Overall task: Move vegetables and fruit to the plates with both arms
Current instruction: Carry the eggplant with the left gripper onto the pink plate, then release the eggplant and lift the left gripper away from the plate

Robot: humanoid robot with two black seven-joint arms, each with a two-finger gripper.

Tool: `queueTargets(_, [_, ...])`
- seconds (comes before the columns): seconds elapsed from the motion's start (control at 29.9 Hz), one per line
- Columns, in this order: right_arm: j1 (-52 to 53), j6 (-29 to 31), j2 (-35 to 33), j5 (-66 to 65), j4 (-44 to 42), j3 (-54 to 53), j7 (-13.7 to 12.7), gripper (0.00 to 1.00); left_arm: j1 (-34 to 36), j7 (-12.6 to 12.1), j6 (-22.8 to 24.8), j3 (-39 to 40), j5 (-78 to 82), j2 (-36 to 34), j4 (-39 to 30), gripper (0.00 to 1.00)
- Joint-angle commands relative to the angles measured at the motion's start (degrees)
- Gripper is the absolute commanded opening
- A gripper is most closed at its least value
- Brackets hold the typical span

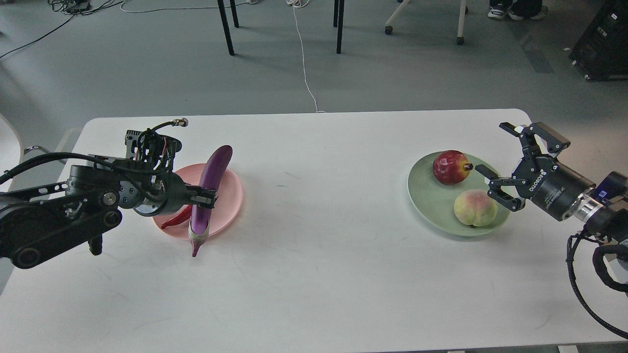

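My left gripper [202,201] is shut on the purple eggplant [212,171]. It holds the eggplant nearly level, stem end toward me, over the front edge of the pink plate [230,193]. The pale tip hangs in front of the plate, close to the table. The red chili pepper [175,219] lies on the pink plate, mostly hidden behind my left wrist. The pomegranate [451,167] and the peach [474,208] lie on the mint green plate [424,196]. My right gripper [494,151] is open and empty, just right of the fruit at the plate's right rim.
The white table [319,255] spans the view, with its right edge close to my right arm. Chair legs [225,27], a white cable [304,59] and a black case [601,44] are on the floor beyond the far edge.
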State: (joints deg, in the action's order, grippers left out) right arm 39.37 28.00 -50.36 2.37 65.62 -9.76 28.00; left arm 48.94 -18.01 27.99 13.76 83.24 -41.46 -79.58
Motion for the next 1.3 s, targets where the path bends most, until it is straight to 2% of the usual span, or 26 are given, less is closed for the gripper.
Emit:
queueTargets(0.0, [0.00,0.00,0.00,0.00,0.03,0.00,0.00,0.96,-0.24,-0.01,0.01,0.04,-0.01,0.15,-0.05,0.30])
queueTargets(0.13, [0.00,0.00,0.00,0.00,0.04,0.00,0.00,0.96,-0.25,-0.01,0.01,0.13,-0.01,0.15,-0.05,0.41])
queueTargets(0.27, [0.00,0.00,0.00,0.00,0.04,0.09,0.00,0.96,-0.25,0.08,0.01,0.39,-0.01,0.15,-0.05,0.58])
queueTargets(0.5, [0.00,0.00,-0.09,0.00,0.04,0.00,0.00,0.96,-0.25,0.08,0.01,0.83,-0.01,-0.12,-0.05,0.81])
queueTargets(0.6, [0.00,0.00,-0.09,0.00,0.04,0.00,0.00,0.96,-0.16,0.08,0.01,1.27,-0.01,-0.29,-0.05,0.99])
queueTargets(0.77, [0.00,0.00,-0.09,0.00,0.04,0.00,0.00,0.96,0.11,0.51,0.01,3.63,-0.27,-0.29,0.13,0.99])
queueTargets(1.0, [0.70,0.00,0.08,0.00,-0.14,-0.08,0.00,0.96,-0.42,4.73,0.01,14.01,-2.37,0.94,0.65,0.99])
queueTargets(1.1, [1.14,0.00,0.09,0.00,-0.14,-0.26,0.00,0.96,-2.61,8.32,0.01,14.81,-8.51,2.16,0.83,0.99])
queueTargets(1.14, [1.06,0.00,0.17,0.00,-0.05,-0.61,0.00,0.96,-4.18,10.60,0.01,14.90,-12.36,2.87,0.92,0.99])
queueTargets(1.17, [1.06,0.00,0.26,0.00,-0.05,-0.87,0.00,0.96,-5.51,12.62,-2.57,14.90,-15.71,3.39,0.92,0.99])
queueTargets(1.27, [1.06,0.00,1.57,0.00,-0.05,-1.40,0.00,0.96,-9.99,20.27,-16.70,14.90,-26.43,5.68,0.83,0.99])
